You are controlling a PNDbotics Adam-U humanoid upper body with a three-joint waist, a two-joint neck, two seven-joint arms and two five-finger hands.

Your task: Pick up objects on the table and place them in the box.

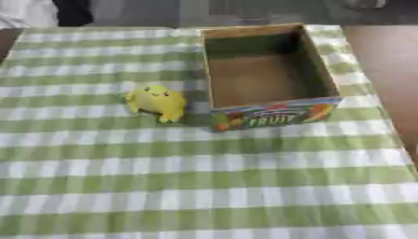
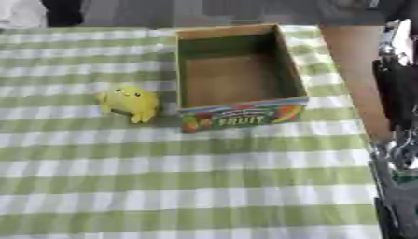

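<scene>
Yellow plush toy [image 1: 156, 101] sits on the checked tablecloth [image 1: 204, 177], just beside the open box [image 1: 269, 112] at its 9 o'clock. Box interior bare. Right arm [image 2: 398, 93] at 3 o'clock edge; finger state cannot be told.

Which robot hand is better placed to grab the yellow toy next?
Probably left. The yellow toy lies on the box's left side, so the box stands between it and the right arm at the right edge. Only the right robot hand is in view.
</scene>
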